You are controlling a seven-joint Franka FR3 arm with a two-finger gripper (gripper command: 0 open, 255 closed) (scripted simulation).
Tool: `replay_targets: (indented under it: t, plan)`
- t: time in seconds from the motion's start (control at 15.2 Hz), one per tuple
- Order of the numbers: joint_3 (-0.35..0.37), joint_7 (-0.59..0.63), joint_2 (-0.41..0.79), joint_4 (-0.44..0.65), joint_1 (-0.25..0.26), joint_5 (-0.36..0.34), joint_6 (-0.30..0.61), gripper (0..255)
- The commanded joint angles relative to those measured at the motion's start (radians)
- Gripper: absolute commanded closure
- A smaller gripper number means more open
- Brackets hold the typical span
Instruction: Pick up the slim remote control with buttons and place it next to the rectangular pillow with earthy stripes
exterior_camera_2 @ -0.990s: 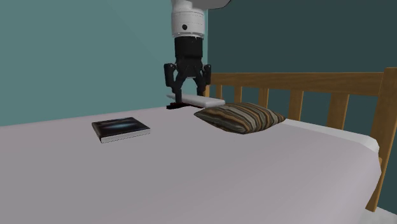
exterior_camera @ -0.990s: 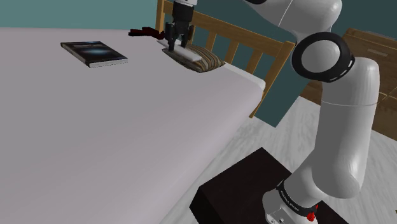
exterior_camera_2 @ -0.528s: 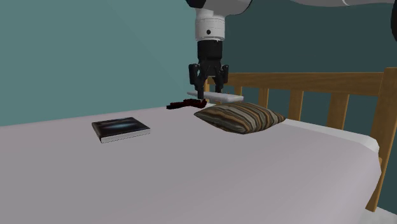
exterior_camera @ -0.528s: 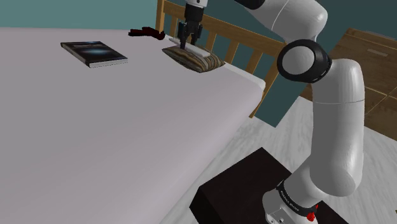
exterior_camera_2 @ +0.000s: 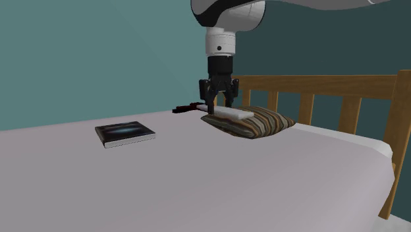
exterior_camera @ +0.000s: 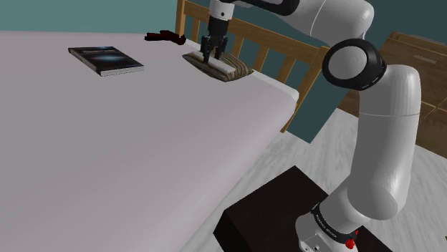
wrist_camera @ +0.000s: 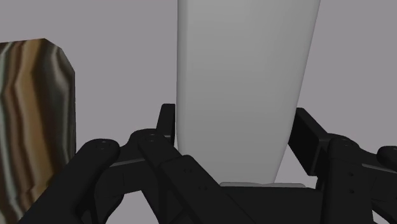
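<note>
Gripping the slim white remote by its sides, the hand hangs low just beside the brown-striped pillow, close to the bed's wooden headboard edge.

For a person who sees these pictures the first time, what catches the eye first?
The big white arm reaching over the pale grey bed strikes first. Its black gripper clasps a plain white remote low beside the striped pillow, near the wooden headboard. A dark book lies apart on the bed.
</note>
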Motion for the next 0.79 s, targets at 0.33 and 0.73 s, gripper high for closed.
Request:
replay_targets:
  t: [0.33,0.73]
  plan:
    - [0.001,0.004,-0.038,-0.157,-0.014,0.006,0.120,255]
    - [0.001,0.006,-0.049,-0.256,-0.021,0.007,0.207,255]
